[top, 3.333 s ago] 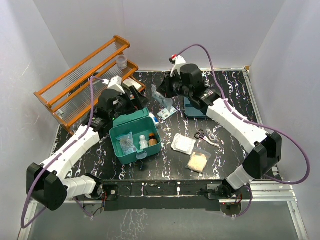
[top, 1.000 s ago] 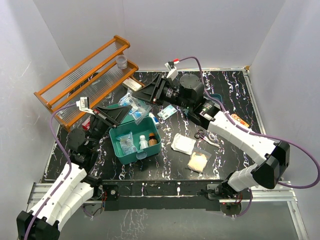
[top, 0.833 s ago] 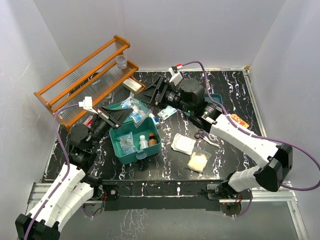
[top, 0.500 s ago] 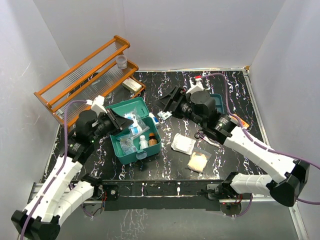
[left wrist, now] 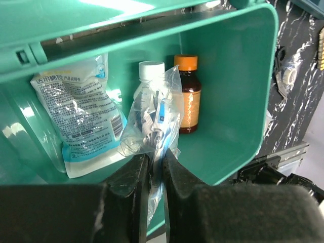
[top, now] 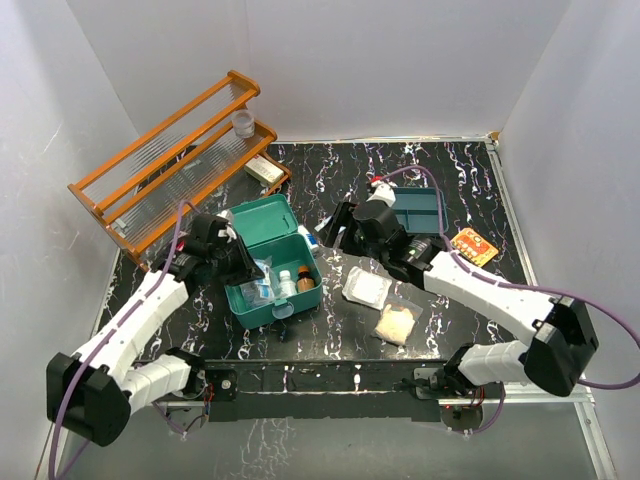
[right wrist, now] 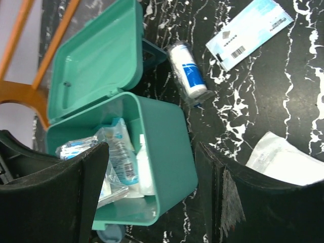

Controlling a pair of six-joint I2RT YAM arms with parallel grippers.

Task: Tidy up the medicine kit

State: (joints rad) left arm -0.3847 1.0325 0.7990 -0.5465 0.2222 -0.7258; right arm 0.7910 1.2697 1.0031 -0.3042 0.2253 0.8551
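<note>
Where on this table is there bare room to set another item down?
Bare: the far strip of table between the small box by the orange rack and the flat teal tray; also the near-left patch before the medicine kit. Crowded: right of the kit, around the white pouch and beige bag.

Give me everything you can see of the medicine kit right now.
The medicine kit is a glossy teal plastic box with rounded corners. It stands on the black marbled table, open, with its hinged lid leaning back. A printed sachet, a white-capped bottle and an orange-capped amber bottle lie inside. The left gripper, shut on a clear bag, holds it over the contents.
</note>
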